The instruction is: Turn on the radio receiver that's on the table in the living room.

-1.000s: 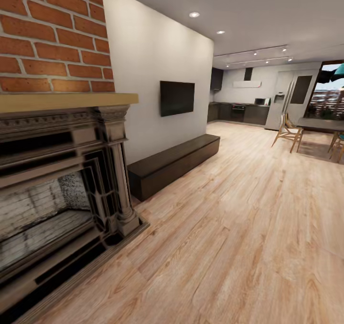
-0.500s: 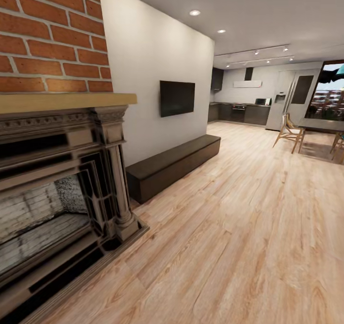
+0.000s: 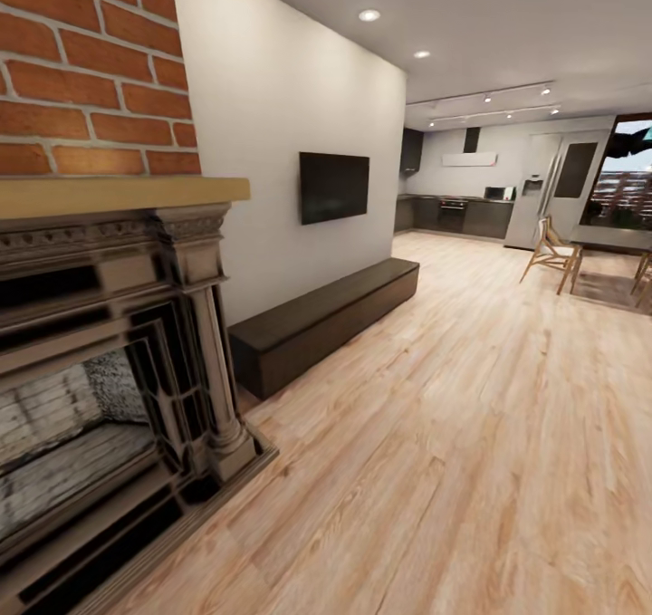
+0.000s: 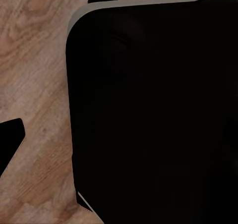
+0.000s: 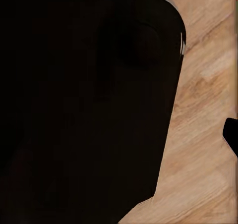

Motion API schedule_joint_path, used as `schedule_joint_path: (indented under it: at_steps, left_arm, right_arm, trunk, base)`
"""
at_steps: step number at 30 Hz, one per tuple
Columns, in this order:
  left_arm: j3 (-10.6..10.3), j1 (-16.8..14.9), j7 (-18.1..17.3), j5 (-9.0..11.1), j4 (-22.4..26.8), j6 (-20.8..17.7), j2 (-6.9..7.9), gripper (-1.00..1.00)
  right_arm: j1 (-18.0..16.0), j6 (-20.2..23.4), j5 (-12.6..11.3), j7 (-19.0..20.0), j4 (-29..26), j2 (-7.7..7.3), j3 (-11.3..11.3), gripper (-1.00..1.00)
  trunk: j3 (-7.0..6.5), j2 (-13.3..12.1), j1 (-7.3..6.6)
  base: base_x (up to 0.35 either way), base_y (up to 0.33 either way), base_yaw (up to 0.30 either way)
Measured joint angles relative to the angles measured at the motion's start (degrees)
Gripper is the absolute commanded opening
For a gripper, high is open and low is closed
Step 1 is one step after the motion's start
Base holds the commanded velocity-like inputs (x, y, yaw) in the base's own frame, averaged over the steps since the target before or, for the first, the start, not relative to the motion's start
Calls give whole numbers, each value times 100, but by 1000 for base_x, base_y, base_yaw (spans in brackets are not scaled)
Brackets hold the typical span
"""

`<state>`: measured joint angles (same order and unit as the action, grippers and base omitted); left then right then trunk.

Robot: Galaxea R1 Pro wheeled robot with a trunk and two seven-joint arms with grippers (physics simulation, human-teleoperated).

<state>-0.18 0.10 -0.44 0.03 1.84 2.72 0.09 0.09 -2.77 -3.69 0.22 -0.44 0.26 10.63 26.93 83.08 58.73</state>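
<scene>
red brick wall [image 3: 91, 62], pale wood floor [image 3: 471, 434]

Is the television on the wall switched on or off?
Off, it seems: the television screen is uniformly dark, with no picture, above the long dark bench.

From my left wrist camera I see a large black body panel [image 4: 153, 110] of my robot, matte and nearly featureless, with a broadly rounded corner and a thin pale grey trim line along its edges. A small black wedge-shaped part [image 4: 10, 140] pokes in at the side. From my right wrist camera the same kind of black rounded panel [image 5: 84, 100] appears, with a small light sliver at its corner edge, and another small black piece [image 5: 231, 135] sits at the frame's margin.
</scene>
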Motion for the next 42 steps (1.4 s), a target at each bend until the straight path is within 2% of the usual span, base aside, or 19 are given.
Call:
schedule_joint_path:
  at_steps: [1,2,6,10,42]
  left_arm:
    - [0,0,0,0,0,0,0,100]
    - [0,0,0,-1,0,0,0,100]
    - [0,-1,0,-2,0,0,-15,100]
    - [0,-1,0,-3,-2,0,-17,100]
    - [-7,-1,0,-3,-4,0,-18,100]
  right_arm:
    - [0,0,-3,-2,0,0,852,100]
    - [0,-2,-10,-3,0,0,883,100]
    - [0,-25,-172,2,0,-5,886,100]
    - [0,-30,-226,4,0,-8,888,100]
    - [0,-46,-246,4,0,-17,889,100]
  trunk:
    - [0,0,0]
    - [0,0,0]
    - [0,0,0]
    - [0,0,0]
    - [0,0,0]
  base:
    - [324,0,-217]
    - [324,0,-245]
    - [324,0,-279]
    - [324,0,-291]
    - [324,0,-294]
